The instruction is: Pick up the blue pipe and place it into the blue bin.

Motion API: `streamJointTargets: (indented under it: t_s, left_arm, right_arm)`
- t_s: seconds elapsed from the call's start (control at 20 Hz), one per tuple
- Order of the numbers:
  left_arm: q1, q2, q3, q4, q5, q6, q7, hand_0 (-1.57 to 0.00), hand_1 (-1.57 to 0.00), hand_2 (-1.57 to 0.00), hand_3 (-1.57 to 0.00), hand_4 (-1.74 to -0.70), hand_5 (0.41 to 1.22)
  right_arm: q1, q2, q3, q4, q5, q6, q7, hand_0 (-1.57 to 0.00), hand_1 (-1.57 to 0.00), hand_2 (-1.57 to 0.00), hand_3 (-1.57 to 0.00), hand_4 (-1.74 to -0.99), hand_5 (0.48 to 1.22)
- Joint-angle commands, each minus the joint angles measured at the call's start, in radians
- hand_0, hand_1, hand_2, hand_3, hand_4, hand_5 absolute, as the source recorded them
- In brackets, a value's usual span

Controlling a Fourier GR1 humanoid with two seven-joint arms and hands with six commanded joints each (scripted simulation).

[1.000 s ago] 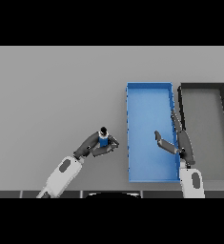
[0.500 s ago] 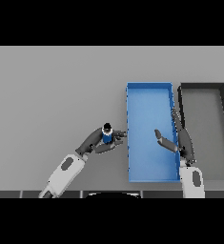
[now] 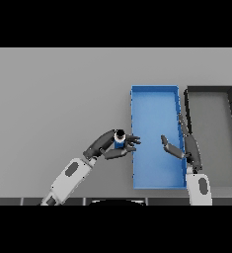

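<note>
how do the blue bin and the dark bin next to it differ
The blue bin is bright blue; the dark bin is black-walled with a grey floor. The blue bin sits nearer the left hand, which holds the blue pipe at its left edge; the dark bin lies farther right. The right hand hovers over the blue bin's right side. Both are rectangular, open-topped, side by side.

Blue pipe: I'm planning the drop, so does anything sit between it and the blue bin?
Nothing visible does. The blue pipe, held in the left robot hand, is just left of the blue bin; only the bin's near wall lies between.
</note>
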Motion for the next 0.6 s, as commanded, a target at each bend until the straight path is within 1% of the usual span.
streamJointTargets:
  t_s: [0.0,0.15,0.2,0.3,0.4,0.45,0.5,0.55]
  left_arm:
    - [-0.002,0.000,0.007,0.005,-0.003,0.001,0.009,-1.57,-1.57,-1.57,-1.57,-1.47,1.220]
    - [0.008,-0.010,0.010,0.018,-0.015,-0.011,-0.007,-1.57,-1.57,-1.57,-1.57,-1.47,1.220]
    - [0.001,-0.016,0.016,0.023,-0.016,-0.013,0.002,-1.57,-1.57,-1.57,-1.57,-1.47,1.220]
    - [0.009,-0.011,0.020,0.014,-0.025,-0.018,-0.006,-1.57,-1.57,-1.57,-1.57,-1.47,1.220]
    - [0.012,-0.018,0.021,0.019,-0.029,-0.028,0.001,-1.57,-1.57,-1.57,-1.57,-1.47,1.220]
    - [-0.004,-0.025,0.030,0.020,-0.027,-0.031,0.010,-1.57,-1.57,-1.57,-1.57,-1.47,1.220]
    - [0.007,-0.017,0.032,0.009,-0.022,-0.045,-0.002,-1.57,-1.57,-1.57,-1.57,-1.47,1.221]
    - [0.012,-0.018,0.028,0.009,-0.035,-0.043,-0.004,-1.57,-1.57,-1.57,-1.57,-1.47,1.221]
  right_arm:
    - [0.000,-0.005,-0.002,-0.001,0.001,0.000,-0.003,0.00,0.00,0.00,0.00,-1.151,0.643]
    - [0.054,0.019,0.007,-0.045,0.028,-0.040,-0.015,0.00,0.00,0.00,0.00,-1.139,0.643]
    - [0.078,0.031,0.012,-0.066,0.042,-0.058,-0.013,0.00,0.00,0.00,0.00,-1.138,0.643]
    - [0.139,0.057,0.026,-0.118,0.077,-0.100,-0.010,0.00,0.00,0.00,0.00,-1.188,0.643]
    - [0.154,0.071,0.029,-0.139,0.090,-0.121,0.012,0.00,0.00,0.00,0.00,-1.184,0.642]
    - [0.150,0.066,0.025,-0.161,0.078,-0.115,0.011,0.00,0.00,-0.02,0.00,-1.187,0.642]
    - [0.153,0.066,0.014,-0.176,0.006,-0.072,-0.032,0.00,0.00,-0.04,0.00,-1.195,0.648]
    - [0.151,0.064,0.012,-0.198,-0.078,-0.012,-0.042,0.00,-0.01,-0.07,0.00,-1.198,0.641]
